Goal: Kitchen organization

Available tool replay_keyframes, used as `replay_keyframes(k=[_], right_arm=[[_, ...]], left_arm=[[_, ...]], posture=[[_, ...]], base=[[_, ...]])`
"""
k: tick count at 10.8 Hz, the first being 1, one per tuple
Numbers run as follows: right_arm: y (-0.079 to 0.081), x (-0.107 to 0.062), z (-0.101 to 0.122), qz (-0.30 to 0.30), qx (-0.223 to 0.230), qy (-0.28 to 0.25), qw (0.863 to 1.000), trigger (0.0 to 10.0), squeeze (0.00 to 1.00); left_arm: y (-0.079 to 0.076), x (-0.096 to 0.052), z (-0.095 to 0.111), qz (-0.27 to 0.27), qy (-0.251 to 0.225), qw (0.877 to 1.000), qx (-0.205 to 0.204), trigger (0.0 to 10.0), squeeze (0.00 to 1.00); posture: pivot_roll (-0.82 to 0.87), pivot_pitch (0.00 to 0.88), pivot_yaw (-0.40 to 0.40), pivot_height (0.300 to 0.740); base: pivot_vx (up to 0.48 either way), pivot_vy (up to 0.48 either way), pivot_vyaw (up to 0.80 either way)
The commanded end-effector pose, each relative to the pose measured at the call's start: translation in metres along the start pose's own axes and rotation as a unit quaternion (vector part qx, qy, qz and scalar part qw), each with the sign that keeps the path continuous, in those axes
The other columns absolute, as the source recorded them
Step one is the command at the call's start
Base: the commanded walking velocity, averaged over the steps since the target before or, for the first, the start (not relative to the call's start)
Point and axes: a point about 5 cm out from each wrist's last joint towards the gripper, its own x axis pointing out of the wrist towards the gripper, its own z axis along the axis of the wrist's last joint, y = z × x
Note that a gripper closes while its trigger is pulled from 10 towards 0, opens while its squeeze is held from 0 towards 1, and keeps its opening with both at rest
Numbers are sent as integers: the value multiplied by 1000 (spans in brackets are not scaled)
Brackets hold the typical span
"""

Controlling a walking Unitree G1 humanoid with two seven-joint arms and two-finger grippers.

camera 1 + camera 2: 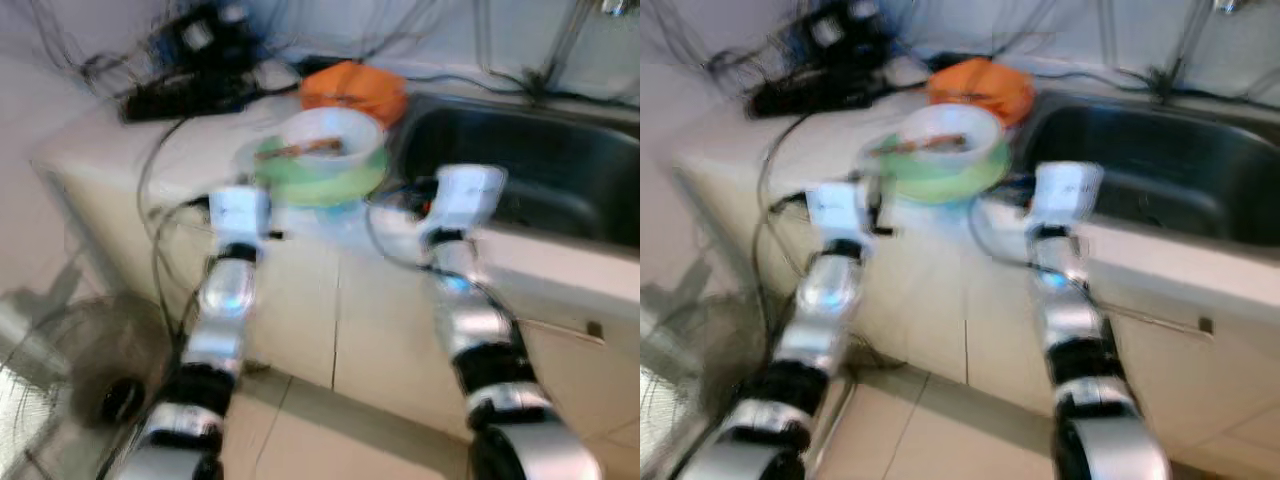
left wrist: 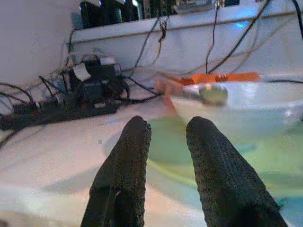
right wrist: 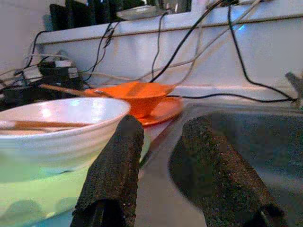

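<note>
A white bowl (image 1: 325,138) with brown sticks (image 1: 300,150) lying in it stands on a green plate (image 1: 322,186) near the counter's front edge. Behind it sits an orange bowl on an orange plate (image 1: 352,88). Both arms reach toward the counter edge. My left gripper (image 2: 168,132) is open and empty, low over the counter, just short of the green plate's (image 2: 189,156) left side. On the bowl's (image 3: 57,127) right side my right gripper (image 3: 163,130) is open and empty, between the bowl and the sink (image 3: 265,146).
A steel sink (image 1: 530,160) is set into the counter on the right. Black power strips and tangled cables (image 1: 190,90) crowd the back left. Cream cabinet doors (image 1: 380,330) lie below the counter. A floor fan (image 1: 80,380) stands at lower left.
</note>
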Motion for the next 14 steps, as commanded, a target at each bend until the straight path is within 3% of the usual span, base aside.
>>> replay_keyframes(k=[1, 11, 14], right_arm=[[-9, 2, 1, -13, -4, 0, 1000, 10000, 0], [-12, 3, 1, -24, -8, -1, 1000, 10000, 0], [-11, 3, 0, -27, -8, 0, 1000, 10000, 0]], left_arm=[[-9, 0, 1, -11, -2, 1000, -4, 10000, 0], [-8, -2, 1, -11, -1, 1000, -4, 10000, 0], [-11, -3, 2, -21, -6, 1000, -10, 10000, 0]], posture=[[54, 0, 45, 740], [61, 0, 47, 740], [61, 0, 48, 740]], base=[[307, 0, 0], [309, 0, -71], [0, 0, 0]])
